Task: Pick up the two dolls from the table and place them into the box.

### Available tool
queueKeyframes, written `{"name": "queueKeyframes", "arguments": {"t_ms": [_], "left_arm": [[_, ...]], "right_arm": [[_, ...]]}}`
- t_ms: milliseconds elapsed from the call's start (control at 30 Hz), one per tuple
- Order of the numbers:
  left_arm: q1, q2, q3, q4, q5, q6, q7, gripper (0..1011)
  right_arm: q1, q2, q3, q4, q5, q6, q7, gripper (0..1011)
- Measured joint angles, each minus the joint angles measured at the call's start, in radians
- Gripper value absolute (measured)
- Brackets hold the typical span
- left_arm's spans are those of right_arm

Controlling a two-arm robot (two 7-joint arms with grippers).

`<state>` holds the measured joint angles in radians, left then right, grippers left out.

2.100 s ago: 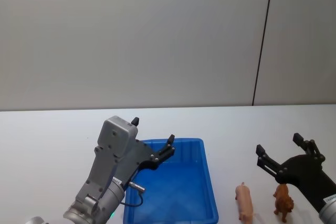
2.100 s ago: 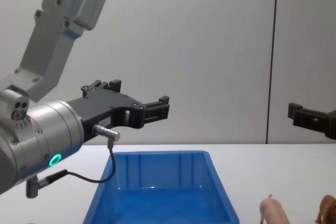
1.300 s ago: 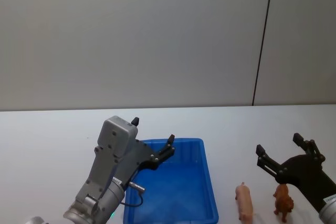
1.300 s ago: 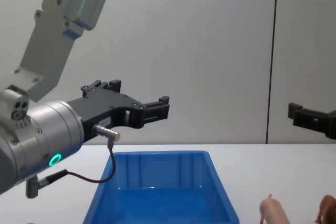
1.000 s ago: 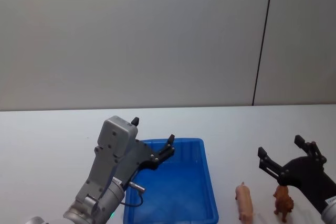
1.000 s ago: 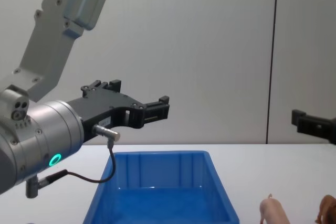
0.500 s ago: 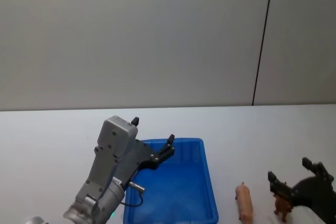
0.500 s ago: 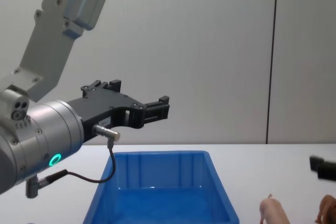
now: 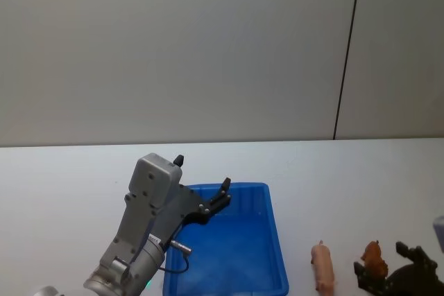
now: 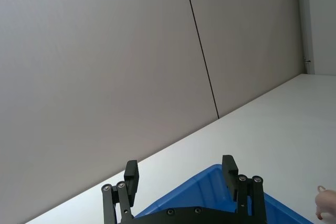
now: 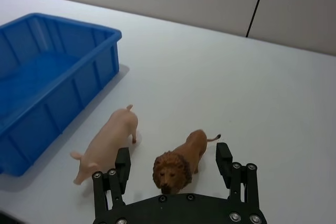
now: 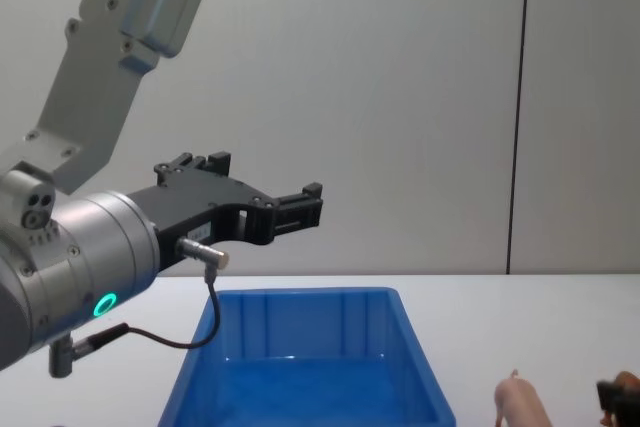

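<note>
My left arm [image 12: 90, 257] is raised beside the left wall of the box [image 9: 246, 186]. Its grey forearm slopes upward and the wrist is levelled off. The left gripper [image 9: 202, 172] points forward above the box's far-left corner, high over the rim, with both black fingers spread well apart. My right gripper [image 11: 173, 154] sits low to the right of the box, close to the tabletop. It is pitched forward and down, jaws standing wide open.
</note>
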<state>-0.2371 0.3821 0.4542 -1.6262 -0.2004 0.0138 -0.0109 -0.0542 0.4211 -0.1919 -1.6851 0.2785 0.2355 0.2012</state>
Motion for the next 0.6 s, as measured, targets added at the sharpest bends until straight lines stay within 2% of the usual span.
{"name": "queueKeyframes", "arguments": {"t_ms": [267,433,467,567,600], "left_arm": [[0.000,0.000,0.000,0.000,0.000,0.000,0.000,1001],[0.000,0.000,0.000,0.000,0.000,0.000,0.000,1002],[0.000,0.000,0.000,0.000,0.000,0.000,0.000,1001],[0.000,0.000,0.000,0.000,0.000,0.000,0.000,1002],[0.000,0.000,0.000,0.000,0.000,0.000,0.000,1002]], "right_arm": [[0.009,-0.009,-0.006,0.029,0.002,0.029,0.011,998],[0.015,-0.016,-0.009,0.043,0.002,0.039,0.011,909],[0.017,-0.018,-0.010,0.047,0.002,0.041,0.009,860],[0.019,-0.022,-0.012,0.053,0.001,0.041,0.005,808],[0.020,-0.023,-0.012,0.056,-0.001,0.041,0.001,754]]}}
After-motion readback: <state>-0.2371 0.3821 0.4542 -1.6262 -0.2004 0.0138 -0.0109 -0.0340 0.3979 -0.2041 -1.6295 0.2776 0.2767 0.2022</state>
